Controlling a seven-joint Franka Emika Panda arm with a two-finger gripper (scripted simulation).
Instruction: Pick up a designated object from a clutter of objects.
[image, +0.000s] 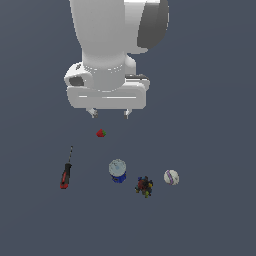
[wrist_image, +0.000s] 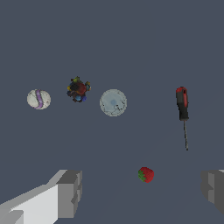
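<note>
Gripper (image: 109, 114) fingers (wrist_image: 70, 192) spread wide, empty, apparently above the worktop; slim red-and-black-handled screwdriver (image: 66, 172) lies at 7 o'clock of the small red strawberry (image: 101, 133), well apart

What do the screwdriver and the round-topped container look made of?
Screwdriver: the handle looks like red-and-black plastic or rubber with a matte finish; the shaft is thin and dark, probably metal. Container: pale, slightly cloudy dome over a blue base, suggesting translucent plastic, though the render leaves that open.
</note>
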